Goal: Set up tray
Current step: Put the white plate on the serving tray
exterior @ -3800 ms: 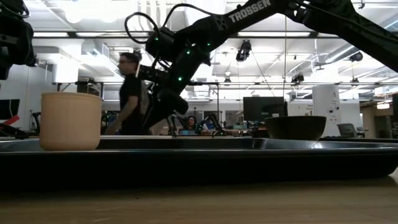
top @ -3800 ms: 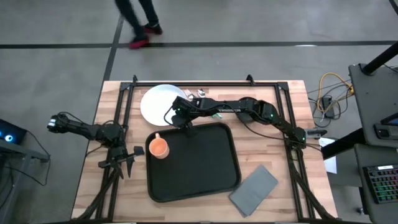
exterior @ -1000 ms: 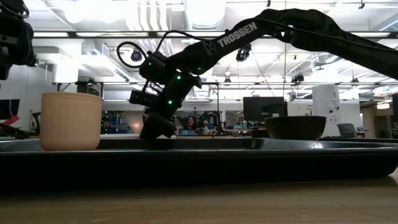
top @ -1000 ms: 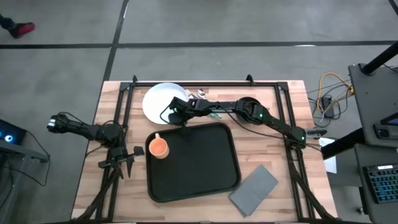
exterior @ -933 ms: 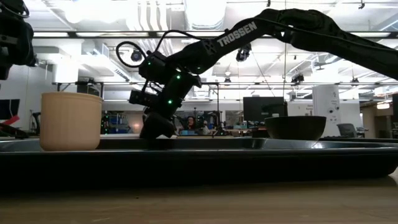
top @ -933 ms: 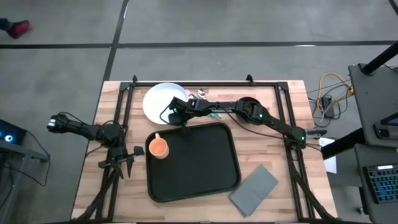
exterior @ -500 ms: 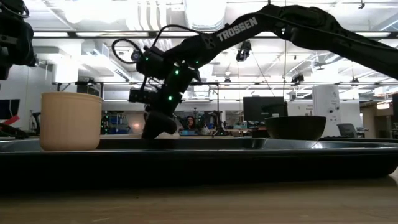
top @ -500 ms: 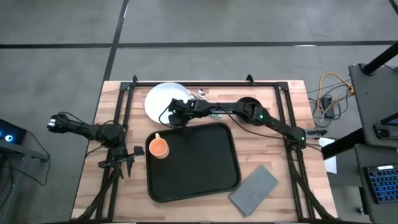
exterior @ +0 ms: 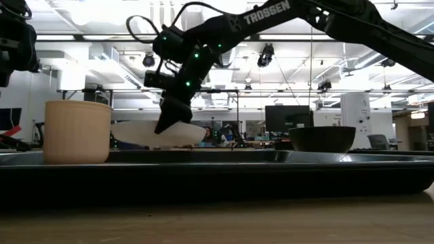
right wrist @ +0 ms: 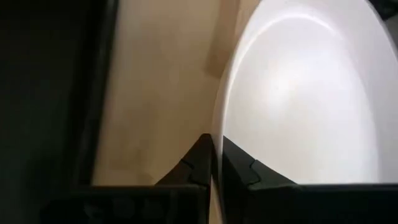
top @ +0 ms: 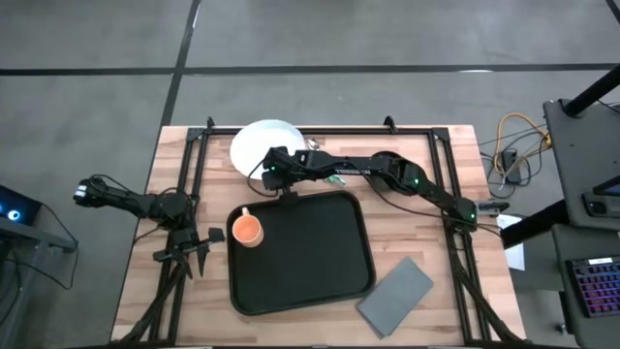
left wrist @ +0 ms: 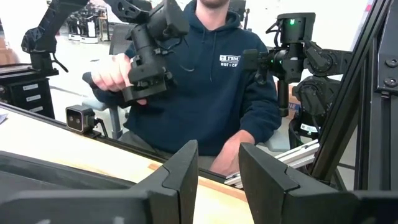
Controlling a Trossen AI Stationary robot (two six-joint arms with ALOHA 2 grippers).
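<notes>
The black tray (top: 310, 257) lies in the middle of the table with an orange cup (top: 248, 230) standing on its left part. Beyond the tray's far left corner a white plate (top: 262, 142) is up off the wood, showing above the tray's rim in the low view (exterior: 135, 134). My right gripper (top: 279, 171) is shut on it. My left gripper (top: 199, 249) waits at the table's left side, open, with nothing between its fingers (left wrist: 217, 180). My right gripper pinches the plate's rim (right wrist: 217, 127) on the side nearest the tray, one finger (right wrist: 202, 163) on each face of it. The fingers slant down from the near right. The plate is raised at that rim (exterior: 165, 129); whether its far edge rests on the table I cannot tell.
A grey napkin (top: 394, 293) lies at the near right of the tray. A dark bowl (exterior: 322, 139) stands at the far right under my right arm. Cutlery (top: 312, 145) lies just right of the plate. A person (left wrist: 217, 81) sits at the table's near side.
My right gripper has gone up and a little toward the far edge, now shut on the plate's rim. The plate has come up with it, shifting toward the far edge, and now shows above the tray's rim in the low view.
</notes>
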